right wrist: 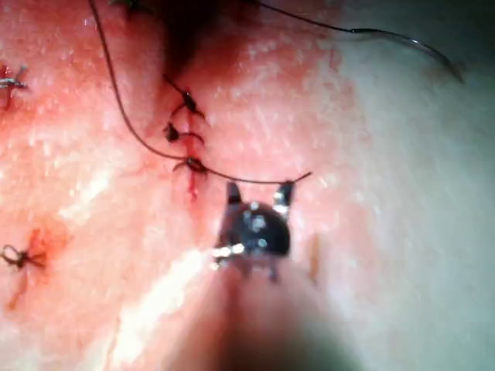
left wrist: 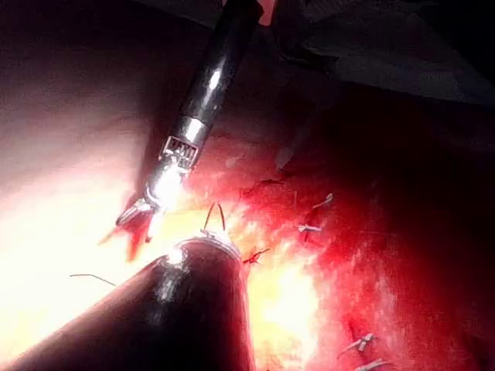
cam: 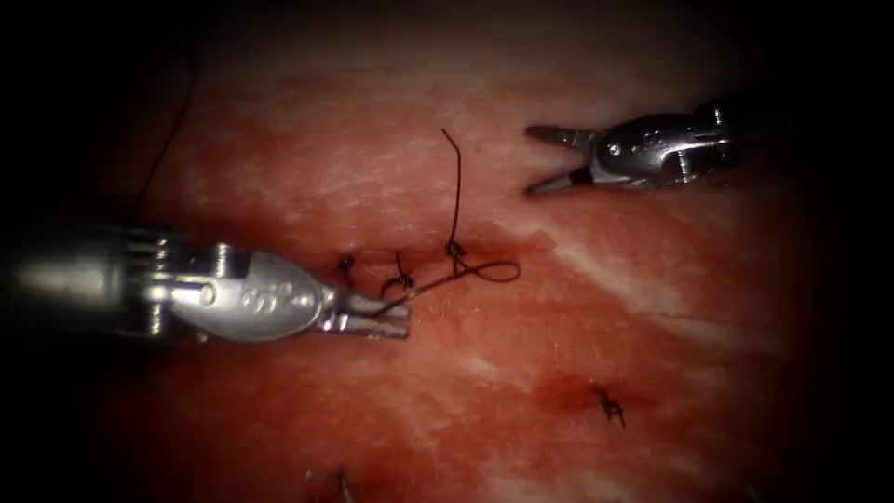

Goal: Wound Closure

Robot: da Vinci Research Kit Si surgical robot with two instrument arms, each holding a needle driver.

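Observation:
The tissue carries a stitched cut with three dark knots in a row. From the rightmost knot a short thread tail stands up. A longer thread loops right, then runs back into the jaws of my left tool, which is shut on it just left of and below the knots. My right tool hovers up and to the right of the cut, open and holding nothing. Its jaws point toward the tail from a distance. The needle is not in either tool.
A separate knot sits on the tissue at the lower right, amid red fluid. A thin dark strand trails over the far left. A dark curved line lies on pale tissue; needle or thread, I cannot tell.

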